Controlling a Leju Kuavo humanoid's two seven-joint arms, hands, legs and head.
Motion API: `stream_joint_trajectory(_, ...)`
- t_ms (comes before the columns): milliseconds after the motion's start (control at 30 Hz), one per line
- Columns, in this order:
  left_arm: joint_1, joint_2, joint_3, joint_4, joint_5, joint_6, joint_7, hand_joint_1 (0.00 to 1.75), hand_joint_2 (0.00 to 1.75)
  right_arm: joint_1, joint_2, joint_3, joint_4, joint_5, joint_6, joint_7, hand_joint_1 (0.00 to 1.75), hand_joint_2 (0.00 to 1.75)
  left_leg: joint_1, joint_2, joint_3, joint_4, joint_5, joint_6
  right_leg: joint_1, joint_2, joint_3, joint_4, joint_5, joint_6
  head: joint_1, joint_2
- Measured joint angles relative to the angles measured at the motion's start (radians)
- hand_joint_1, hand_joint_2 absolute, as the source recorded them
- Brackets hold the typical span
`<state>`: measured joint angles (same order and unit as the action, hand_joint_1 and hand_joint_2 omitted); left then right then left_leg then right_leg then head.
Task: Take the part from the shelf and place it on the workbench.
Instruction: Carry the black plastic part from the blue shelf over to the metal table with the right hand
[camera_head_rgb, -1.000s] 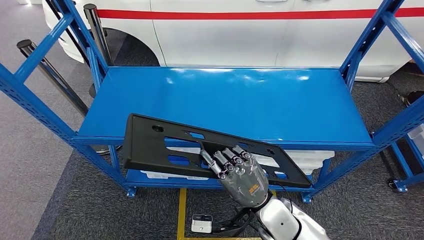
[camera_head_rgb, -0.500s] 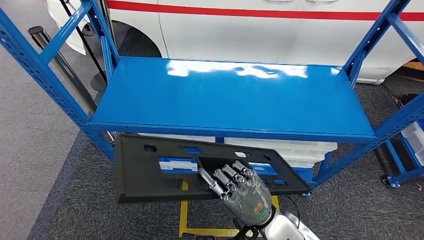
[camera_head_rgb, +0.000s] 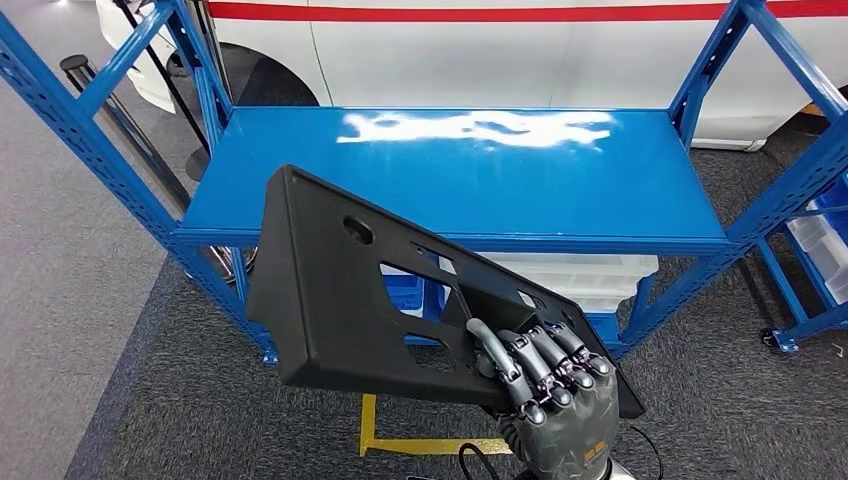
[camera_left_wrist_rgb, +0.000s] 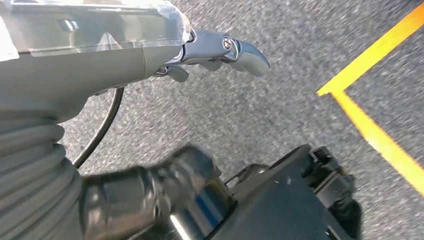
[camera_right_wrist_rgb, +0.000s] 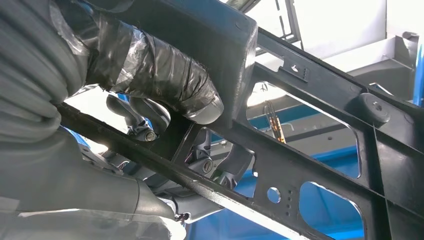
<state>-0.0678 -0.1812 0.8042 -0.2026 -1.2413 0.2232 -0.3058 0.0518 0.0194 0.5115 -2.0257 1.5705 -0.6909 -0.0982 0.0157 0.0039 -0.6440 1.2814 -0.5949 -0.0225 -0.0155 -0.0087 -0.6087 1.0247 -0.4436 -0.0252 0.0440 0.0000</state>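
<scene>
Now the right hand (camera_head_rgb: 548, 385) was clamped on the black part (camera_head_rgb: 380, 300), tilted, off the blue shelf (camera_head_rgb: 480, 170). Carry step; next needs turning toward the workbench. Left hand (camera_left_wrist_rgb: 220, 50): empty.

No readable text, labels, numbers or signs anywhere.

Matt black plastic part (camera_head_rgb: 340, 290), glossy blue metal shelf (camera_head_rgb: 500, 180), rough grey carpet (camera_head_rgb: 70, 300)
</scene>
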Motion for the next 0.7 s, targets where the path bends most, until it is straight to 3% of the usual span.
stream_joint_trajectory(33, 0.000, 0.000, 0.000, 0.000, 0.000, 0.000, 0.000, 0.00, 1.75, 0.003, 0.002, -0.002, -0.003, 0.000, 0.000, -0.001, 1.75, 1.75, 0.002, 0.000, 0.042, -0.052, 0.031, -0.001, -0.002, 0.001, -0.012, 0.005, 0.006, 0.004, 0.000, 0.000)
stream_joint_trajectory(100, 0.000, 0.000, 0.000, 0.000, 0.000, 0.000, 0.000, 0.00, 1.75, 0.008, 0.006, -0.005, -0.011, 0.000, 0.000, -0.001, 1.75, 1.75, 0.003, -0.003, 0.137, -0.195, 0.055, 0.000, -0.003, 0.002, -0.031, 0.017, 0.016, 0.015, 0.000, 0.000)
stream_joint_trajectory(167, -0.001, 0.000, 0.000, 0.000, 0.000, 0.000, 0.000, 0.00, 1.75, 0.010, 0.009, -0.007, -0.017, 0.000, 0.000, -0.001, 1.75, 1.75, -0.002, -0.007, 0.178, -0.273, 0.047, 0.009, -0.001, 0.002, -0.038, 0.021, 0.029, 0.029, 0.001, 0.000)
stream_joint_trajectory(233, 0.000, 0.000, 0.001, 0.000, 0.000, 0.000, 0.000, 0.00, 1.75, 0.012, 0.011, -0.008, -0.022, 0.000, 0.000, 0.005, 1.75, 1.75, -0.004, -0.008, 0.170, -0.280, 0.058, 0.024, -0.001, 0.002, -0.040, 0.017, 0.042, 0.044, 0.002, 0.000)
stream_joint_trajectory(267, -0.001, 0.000, 0.001, 0.000, 0.000, 0.000, 0.000, 0.00, 1.75, 0.013, 0.012, -0.008, -0.024, 0.000, 0.000, 0.014, 1.75, 1.75, -0.004, -0.006, 0.164, -0.281, 0.066, 0.034, -0.003, 0.004, -0.045, 0.021, 0.035, 0.049, 0.002, 0.000)
stream_joint_trajectory(333, -0.002, 0.000, 0.001, 0.000, 0.000, 0.000, 0.000, 0.00, 1.75, 0.017, 0.012, -0.008, -0.032, -0.005, 0.000, 0.037, 1.75, 1.75, -0.002, -0.001, 0.144, -0.285, 0.089, 0.053, -0.006, 0.006, -0.067, 0.076, -0.031, 0.057, 0.002, 0.000)
stream_joint_trajectory(400, -0.002, 0.000, 0.003, 0.000, 0.001, 0.001, 0.000, 0.00, 1.75, 0.026, 0.014, -0.013, -0.042, -0.044, 0.000, 0.024, 1.75, 1.75, -0.006, 0.001, 0.119, -0.283, 0.108, 0.062, -0.007, 0.006, -0.098, 0.196, -0.128, 0.060, 0.002, 0.000)
stream_joint_trajectory(433, -0.001, 0.000, 0.004, 0.000, 0.001, 0.002, 0.001, 0.00, 1.75, 0.039, 0.020, -0.023, -0.046, -0.094, 0.000, -0.022, 1.75, 1.75, -0.009, 0.002, 0.107, -0.281, 0.117, 0.064, -0.006, 0.006, -0.106, 0.252, -0.152, 0.061, 0.002, 0.000)
stream_joint_trajectory(467, 0.000, 0.000, 0.006, 0.000, 0.001, 0.004, 0.001, 0.00, 1.75, 0.057, 0.035, -0.042, -0.048, -0.166, 0.000, -0.099, 1.75, 1.75, -0.012, 0.003, 0.094, -0.279, 0.125, 0.065, -0.005, 0.006, -0.102, 0.283, -0.155, 0.059, 0.001, 0.000)
stream_joint_trajectory(500, 0.001, 0.000, 0.009, 0.000, 0.002, 0.005, 0.001, 0.00, 1.75, 0.079, 0.060, -0.072, -0.046, -0.253, 0.000, -0.204, 1.75, 1.75, -0.015, 0.003, 0.082, -0.275, 0.131, 0.065, -0.003, 0.006, -0.081, 0.279, -0.139, 0.055, 0.001, 0.000)
stream_joint_trajectory(533, 0.002, 0.000, 0.012, 0.000, 0.002, 0.006, 0.001, 0.00, 1.75, 0.100, 0.088, -0.107, -0.043, -0.338, 0.000, -0.307, 1.75, 1.75, -0.017, 0.002, 0.071, -0.271, 0.136, 0.064, -0.001, 0.007, -0.042, 0.237, -0.113, 0.049, 0.001, 0.000)
stream_joint_trajectory(600, 0.004, -0.001, 0.016, 0.000, 0.002, 0.008, 0.000, 0.00, 1.75, 0.125, 0.137, -0.172, -0.035, -0.476, -0.001, -0.460, 1.75, 1.75, -0.021, 0.002, 0.056, -0.262, 0.144, 0.060, 0.007, 0.006, 0.056, 0.095, -0.087, 0.031, 0.001, 0.000)
stream_joint_trajectory(633, 0.004, -0.002, 0.019, 0.000, 0.002, 0.009, -0.001, 0.00, 1.75, 0.134, 0.151, -0.192, -0.032, -0.524, -0.001, -0.499, 1.75, 1.75, -0.022, 0.003, 0.052, -0.260, 0.148, 0.055, 0.011, 0.006, 0.091, 0.039, -0.086, 0.025, 0.001, 0.000)
stream_joint_trajectory(700, 0.004, -0.003, 0.023, 0.000, 0.002, 0.010, -0.002, 0.00, 1.75, 0.154, 0.174, -0.216, -0.029, -0.589, -0.002, -0.536, 1.75, 1.75, -0.021, 0.005, 0.050, -0.262, 0.159, 0.043, 0.018, 0.006, 0.114, -0.008, -0.090, 0.017, 0.000, 0.000)
